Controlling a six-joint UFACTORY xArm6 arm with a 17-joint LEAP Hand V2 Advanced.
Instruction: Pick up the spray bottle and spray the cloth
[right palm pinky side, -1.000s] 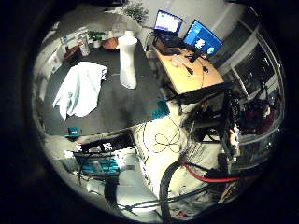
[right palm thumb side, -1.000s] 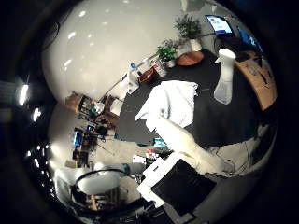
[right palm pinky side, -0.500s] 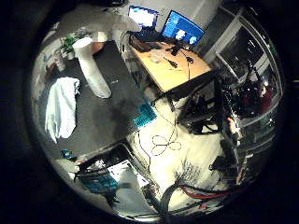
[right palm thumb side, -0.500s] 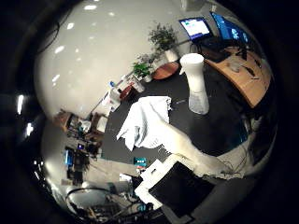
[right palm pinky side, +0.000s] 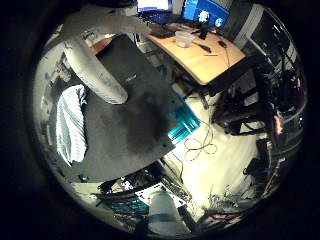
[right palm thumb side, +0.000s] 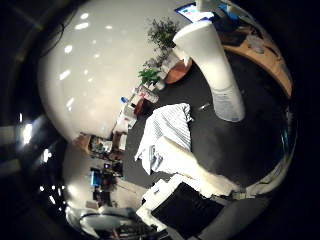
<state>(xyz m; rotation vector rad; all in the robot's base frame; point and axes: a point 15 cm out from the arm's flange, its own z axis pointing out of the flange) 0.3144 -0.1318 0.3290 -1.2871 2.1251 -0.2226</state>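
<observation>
A white bottle (right palm thumb side: 215, 70) and a white cloth (right palm thumb side: 165, 132) with fine grey stripes sit on a black tabletop (right palm pinky side: 135, 130), beside a tan wooden desk (right palm pinky side: 210, 60) and teal blocks (right palm pinky side: 182, 125).

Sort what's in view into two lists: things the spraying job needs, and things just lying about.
For the job:
- spray bottle, white, standing upright on the dark table
- cloth, striped, crumpled on the table beside the bottle
- robot hand, over the table, not yet on the bottle

Just lying about:
- potted plants
- wooden desk with monitors
- teal piece at the corner of the dark table
</observation>
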